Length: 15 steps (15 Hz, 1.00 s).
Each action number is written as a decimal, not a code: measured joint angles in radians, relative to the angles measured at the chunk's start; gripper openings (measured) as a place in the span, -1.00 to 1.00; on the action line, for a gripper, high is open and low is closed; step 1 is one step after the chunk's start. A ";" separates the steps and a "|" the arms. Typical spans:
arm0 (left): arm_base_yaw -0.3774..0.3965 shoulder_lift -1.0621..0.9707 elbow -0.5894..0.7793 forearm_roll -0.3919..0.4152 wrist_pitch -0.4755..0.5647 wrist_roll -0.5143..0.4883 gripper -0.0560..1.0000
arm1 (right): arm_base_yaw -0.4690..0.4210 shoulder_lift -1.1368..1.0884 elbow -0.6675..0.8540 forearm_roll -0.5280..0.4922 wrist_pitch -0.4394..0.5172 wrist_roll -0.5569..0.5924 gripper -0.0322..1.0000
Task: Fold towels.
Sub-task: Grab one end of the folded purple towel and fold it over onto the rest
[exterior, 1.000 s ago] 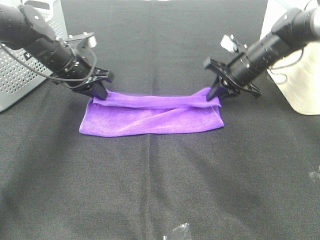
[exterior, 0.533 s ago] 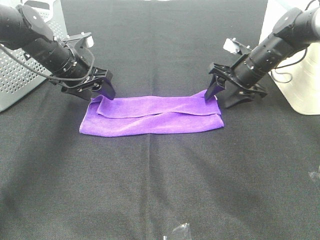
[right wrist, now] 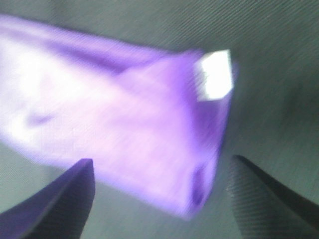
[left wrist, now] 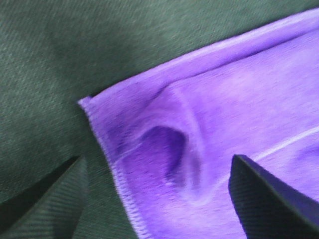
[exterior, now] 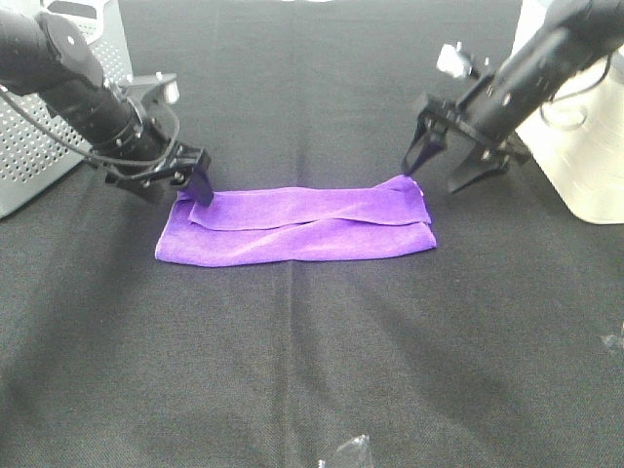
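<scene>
The purple towel (exterior: 297,226) lies folded into a long strip on the black table, its upper layer slightly wrinkled. My left gripper (exterior: 175,183) is open just above the strip's far left corner, holding nothing. The left wrist view shows that hemmed corner (left wrist: 149,149) between the spread fingertips (left wrist: 264,199). My right gripper (exterior: 444,175) is open, lifted a little above the strip's far right corner. The right wrist view shows the towel's end (right wrist: 149,144), blurred, with its small white tag (right wrist: 217,74).
A grey perforated box (exterior: 44,127) stands at the back left, behind my left arm. A white container (exterior: 585,146) stands at the right edge, behind my right arm. Small clear plastic bits lie at the front edge (exterior: 346,453) and far right (exterior: 614,343).
Both grippers have opened and let go of the towel's far edge. The edge dropped onto the strip. The right gripper rose and drew back; the left shifted slightly away.
</scene>
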<state>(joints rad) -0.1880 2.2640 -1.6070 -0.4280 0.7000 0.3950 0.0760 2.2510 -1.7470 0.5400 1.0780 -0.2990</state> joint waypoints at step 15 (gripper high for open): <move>0.081 -0.065 -0.056 0.065 0.348 -0.060 0.83 | 0.000 -0.369 0.033 -0.262 0.135 0.189 0.48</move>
<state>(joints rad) -0.1070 2.1990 -1.6630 -0.3630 1.0480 0.3350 0.0760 1.8820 -1.7140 0.2780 1.2130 -0.1100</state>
